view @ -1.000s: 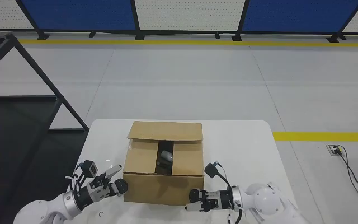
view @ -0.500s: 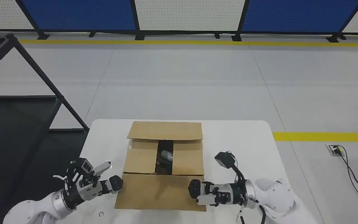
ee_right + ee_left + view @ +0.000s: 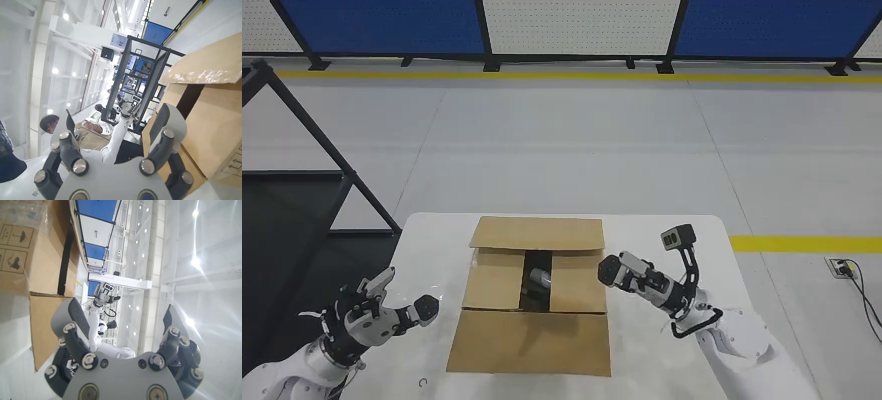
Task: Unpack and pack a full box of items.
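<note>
Sitting at the middle of a white table [image 3: 672,240] is an opened cardboard box [image 3: 492,285]. Its far flap [image 3: 537,233] lies folded out toward the table's far edge. Its near flap [image 3: 529,343] lies folded out and down toward the near edge. The two side flaps [image 3: 577,282] are turned inward and leave a narrow dark gap between them. A grey item [image 3: 538,280] shows in that gap, too hidden to name.

The left gripper [image 3: 427,308] hangs by the table's left edge, close to the near left corner. It is near the left end of the near flap but apart from it. In the left wrist view its two fingers are spread wide with nothing between them, and the box side stands beside them.

The right gripper [image 3: 610,270] is raised just beside the box's right side, toward the table's right edge. Its fingers are also spread wide and hold nothing. Whether it touches the cardboard cannot be told.
</note>
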